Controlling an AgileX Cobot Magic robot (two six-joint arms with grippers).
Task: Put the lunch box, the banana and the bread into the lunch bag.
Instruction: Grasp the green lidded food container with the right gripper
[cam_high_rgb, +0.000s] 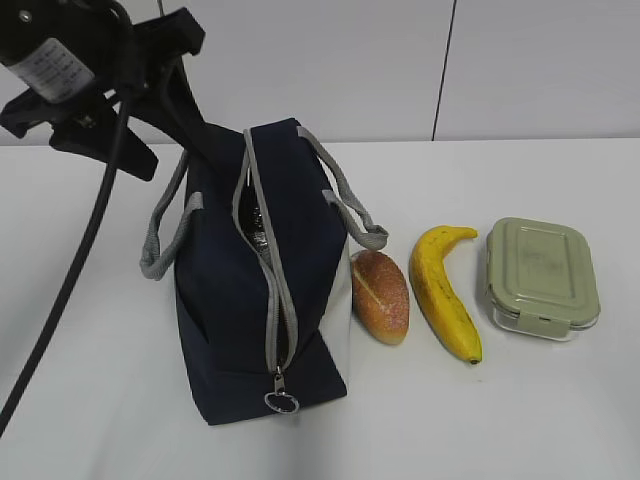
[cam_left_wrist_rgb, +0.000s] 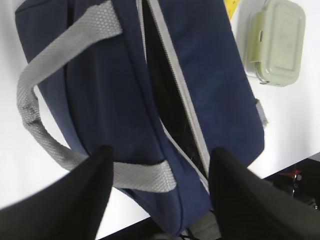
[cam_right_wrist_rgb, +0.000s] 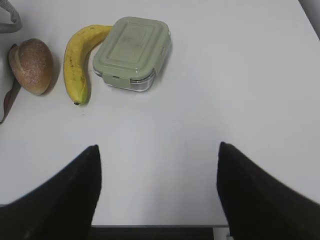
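The navy lunch bag (cam_high_rgb: 225, 300) stands on the white table with its grey zipper partly open, the ring pull (cam_high_rgb: 281, 402) at the near end. To its right lie the bread (cam_high_rgb: 380, 297), the banana (cam_high_rgb: 445, 290) and the green-lidded lunch box (cam_high_rgb: 541, 275), side by side. My left gripper (cam_high_rgb: 165, 140) is closed on the bag's far end; in the left wrist view the left gripper (cam_left_wrist_rgb: 160, 155) spans the bag (cam_left_wrist_rgb: 210, 75) and a grey handle (cam_left_wrist_rgb: 145, 175). My right gripper (cam_right_wrist_rgb: 157, 150) is open and empty above bare table, short of the lunch box (cam_right_wrist_rgb: 132, 52), banana (cam_right_wrist_rgb: 77, 60) and bread (cam_right_wrist_rgb: 31, 65).
The left arm's black cable (cam_high_rgb: 80, 260) hangs down over the table at the left. The table's front edge (cam_right_wrist_rgb: 160, 226) lies just under the right gripper. A white wall stands behind the table. The lunch box also shows in the left wrist view (cam_left_wrist_rgb: 277, 42).
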